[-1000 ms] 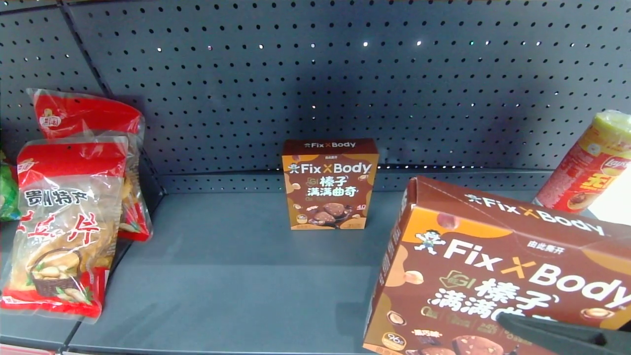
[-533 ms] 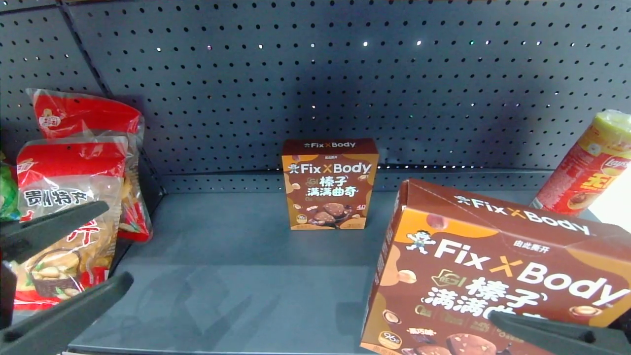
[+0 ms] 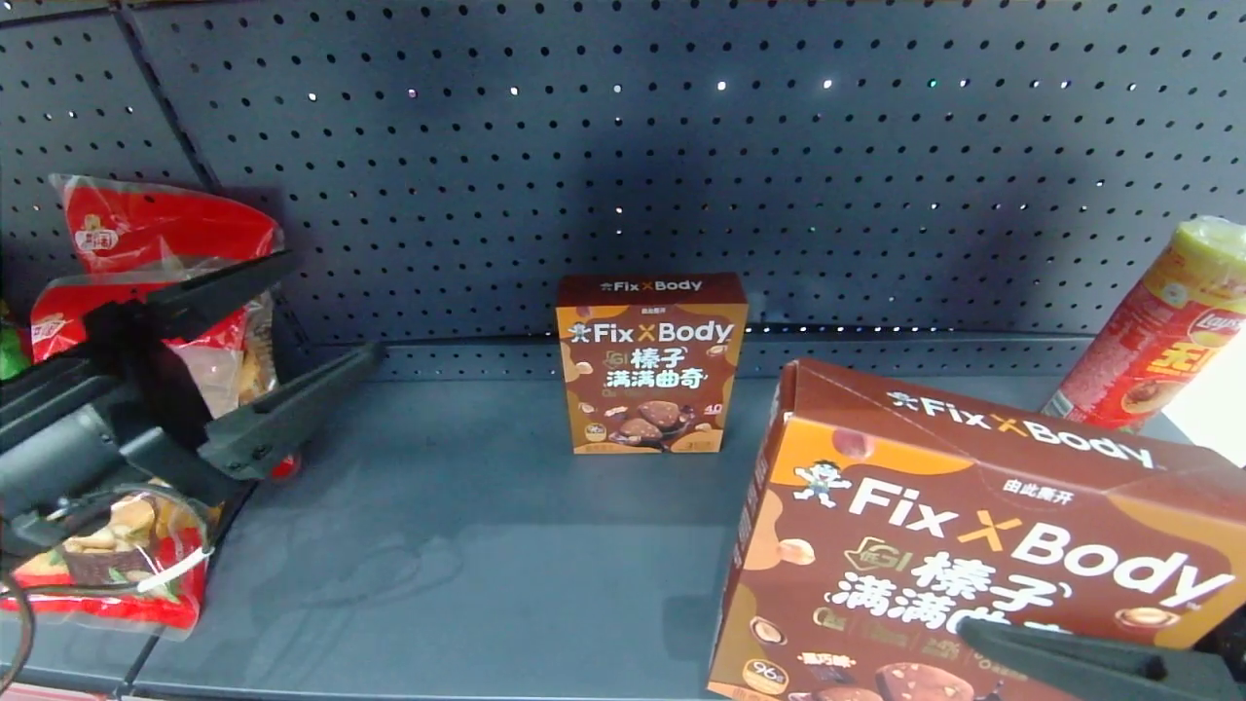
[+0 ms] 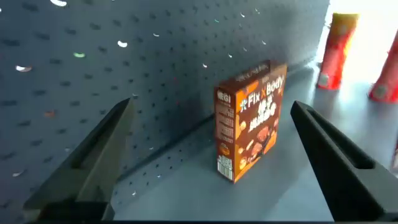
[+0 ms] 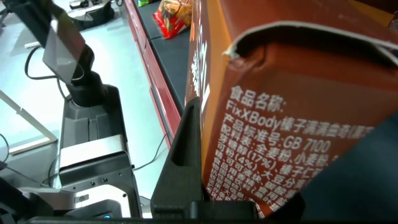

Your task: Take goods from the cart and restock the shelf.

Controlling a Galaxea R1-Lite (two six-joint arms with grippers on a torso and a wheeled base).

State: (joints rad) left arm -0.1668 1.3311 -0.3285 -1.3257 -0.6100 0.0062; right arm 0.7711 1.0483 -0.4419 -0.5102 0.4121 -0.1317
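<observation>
At the lower right of the head view, the right gripper (image 3: 1056,664) is clamped on a large brown-and-orange cardboard cookie box (image 3: 973,526), one dark finger lying across its printed front. The box is tilted, above the front edge of the grey metal shelf (image 3: 467,526). The right wrist view adds the box's side panel of small white print, with a flap edge lifted near the top, and a finger (image 5: 186,149) flat against the box's side. A smaller box of the same brown-and-orange design (image 3: 650,365) stands upright at the back of the shelf, just before the dark perforated back panel (image 3: 584,146). The left gripper (image 3: 333,304) hangs at the left, jaws spread wide and holding nothing, in front of red-and-clear plastic snack bags (image 3: 127,229). Its wrist view frames the small box between the fingers and shows its narrow side. A red cylindrical can with a yellow-green lid (image 3: 1158,331) leans at the far right.
</observation>
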